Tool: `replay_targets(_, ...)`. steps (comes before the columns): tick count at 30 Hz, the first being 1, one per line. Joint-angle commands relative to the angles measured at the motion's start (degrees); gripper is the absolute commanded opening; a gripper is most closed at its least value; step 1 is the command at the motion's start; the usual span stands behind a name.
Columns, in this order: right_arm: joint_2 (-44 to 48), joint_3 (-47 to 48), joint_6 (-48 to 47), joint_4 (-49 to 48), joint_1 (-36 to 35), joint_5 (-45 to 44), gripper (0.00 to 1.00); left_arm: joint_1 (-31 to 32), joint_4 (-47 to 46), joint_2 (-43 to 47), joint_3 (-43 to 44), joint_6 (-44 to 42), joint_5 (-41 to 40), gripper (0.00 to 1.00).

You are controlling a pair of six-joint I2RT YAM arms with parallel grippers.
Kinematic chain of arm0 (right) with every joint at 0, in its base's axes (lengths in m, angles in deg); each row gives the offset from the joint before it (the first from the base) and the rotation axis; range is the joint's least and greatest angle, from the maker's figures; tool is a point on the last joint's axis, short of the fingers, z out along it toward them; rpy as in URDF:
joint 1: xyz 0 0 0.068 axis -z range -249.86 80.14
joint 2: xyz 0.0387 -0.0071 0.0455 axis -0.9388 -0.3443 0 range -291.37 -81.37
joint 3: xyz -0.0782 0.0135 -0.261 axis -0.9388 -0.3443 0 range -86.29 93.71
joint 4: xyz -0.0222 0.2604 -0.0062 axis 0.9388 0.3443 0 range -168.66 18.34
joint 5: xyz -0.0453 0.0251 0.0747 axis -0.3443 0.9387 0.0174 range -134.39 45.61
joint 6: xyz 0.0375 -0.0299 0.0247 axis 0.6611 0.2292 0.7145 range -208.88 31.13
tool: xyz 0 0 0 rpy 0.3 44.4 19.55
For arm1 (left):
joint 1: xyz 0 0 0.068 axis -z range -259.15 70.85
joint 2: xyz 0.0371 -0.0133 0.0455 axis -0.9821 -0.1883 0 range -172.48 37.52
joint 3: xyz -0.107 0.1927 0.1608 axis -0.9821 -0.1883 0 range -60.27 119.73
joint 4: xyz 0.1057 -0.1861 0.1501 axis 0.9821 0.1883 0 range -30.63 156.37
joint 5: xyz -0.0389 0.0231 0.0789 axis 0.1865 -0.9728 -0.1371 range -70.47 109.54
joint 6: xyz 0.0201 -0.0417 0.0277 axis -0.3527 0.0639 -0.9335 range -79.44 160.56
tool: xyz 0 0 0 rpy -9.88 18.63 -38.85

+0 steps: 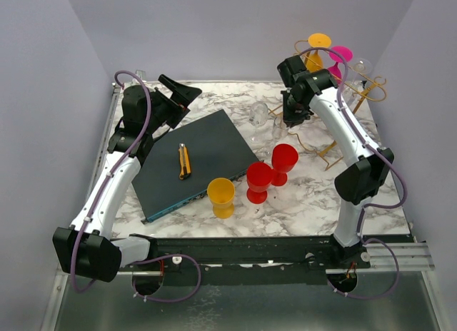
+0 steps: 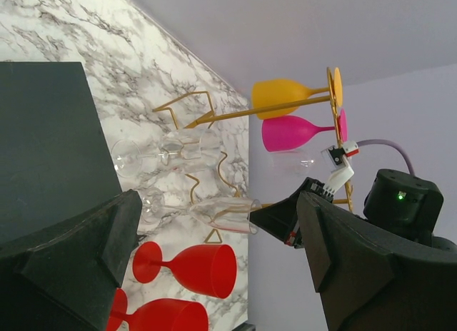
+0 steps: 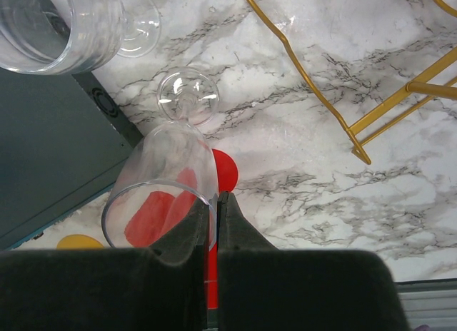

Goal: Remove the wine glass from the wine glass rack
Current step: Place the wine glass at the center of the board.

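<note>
Right gripper (image 3: 215, 206) pinches the wine glass (image 3: 168, 175) rim — apparently off the rack (image 3: 400, 98).

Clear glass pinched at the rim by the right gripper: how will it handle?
Likely slippery: the right gripper pinches only the smooth thin rim of the clear wine glass, so it may swivel. Probably fragile if squeezed harder. Set on its small foot, it could tip; on its side, the round bowl might roll.
</note>
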Motion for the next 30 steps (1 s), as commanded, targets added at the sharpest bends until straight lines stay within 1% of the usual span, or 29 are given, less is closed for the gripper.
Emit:
replay_targets(1,-1.4,0.0,-0.6,-1.1,0.3,1.2,0.05,-0.6,0.8,1.2,1.4,-1.4,0.3,0.99)
replay_targets(2,-1.5,0.2,-0.7,-1.1,0.3,1.2,0.07,-0.6,0.9,1.2,1.5,-1.4,0.3,0.99)
replay_targets(8,-2.5,0.8,-0.7,-0.5,0.3,0.8,0.08,-0.9,0.9,1.2,1.4,-1.4,0.5,0.99)
replay_targets(10,-2.6,1.0,-0.7,-0.4,0.3,0.8,0.10,-0.9,0.9,1.2,1.3,-1.6,0.6,0.99)
replay_targets(15,-3.5,3.3,-0.5,0.2,0.3,1.1,0.21,-1.1,1.3,1.0,1.5,-1.8,0.9,0.99)
replay_targets(17,-3.9,4.7,-0.4,0.6,0.3,1.1,0.28,-1.1,2.1,0.8,1.9,-2.1,1.2,0.99)
replay_targets(20,-4.3,6.2,-0.2,1.1,0.3,1.2,0.33,-1.2,2.8,0.6,2.1,-2.5,1.6,0.99)
replay_targets(30,-3.5,11.4,1.0,4.0,0.3,1.0,0.42,-1.3,3.1,0.8,2.3,-3.4,1.7,0.99)
